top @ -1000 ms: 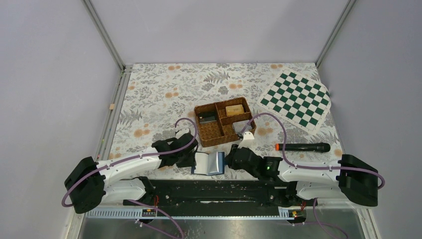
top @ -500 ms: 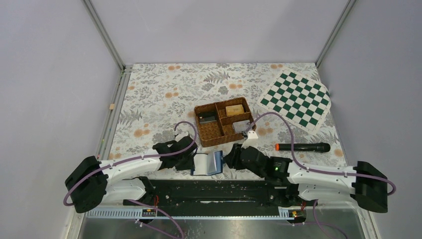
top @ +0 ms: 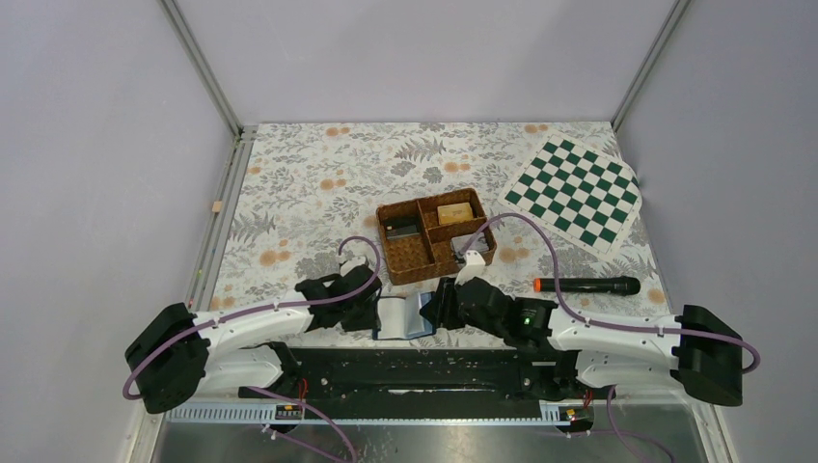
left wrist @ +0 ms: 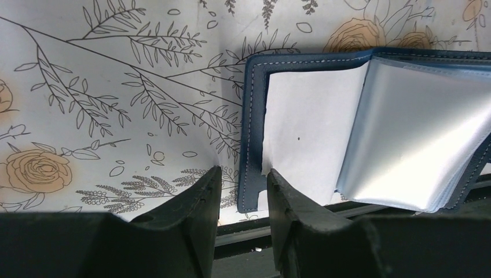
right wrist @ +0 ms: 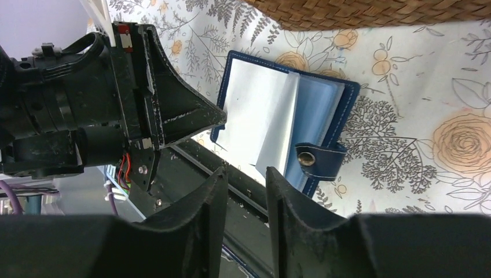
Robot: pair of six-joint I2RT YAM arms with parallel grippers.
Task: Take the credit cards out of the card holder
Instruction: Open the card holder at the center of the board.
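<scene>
Navy card holder [top: 403,316] open, sleeves [left wrist: 405,133] inside; wicker tray [top: 410,258] w/ tan block [top: 453,212].

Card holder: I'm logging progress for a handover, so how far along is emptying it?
Done: the card holder lies open on the table, its snap tab undone. In hand: the left gripper sits at its corner, the right gripper beside the tab side, both open and empty. Left: I see no card drawn out yet; the pulling remains.
</scene>
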